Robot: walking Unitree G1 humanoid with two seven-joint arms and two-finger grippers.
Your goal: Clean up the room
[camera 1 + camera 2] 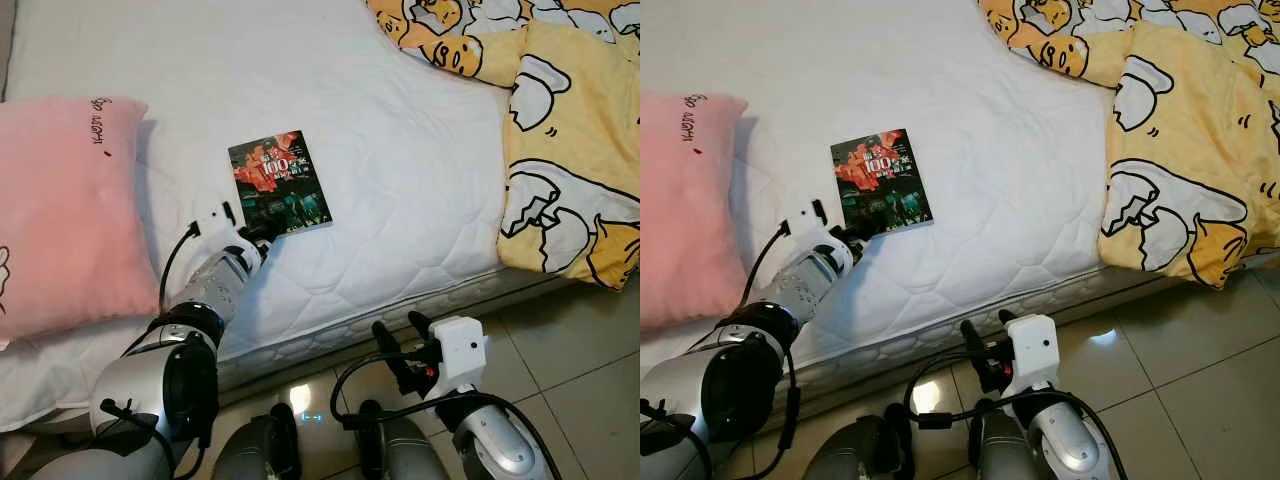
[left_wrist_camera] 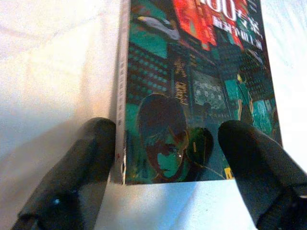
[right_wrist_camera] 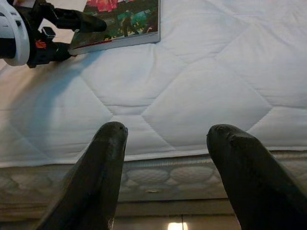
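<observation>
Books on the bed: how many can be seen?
1. The book lies flat on the white mattress, beside the pink pillow, at the left gripper. The yellow blanket may hide others.

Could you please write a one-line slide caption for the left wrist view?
Left gripper with open fingers straddling the near corner of a book lying flat on the white mattress.
</observation>
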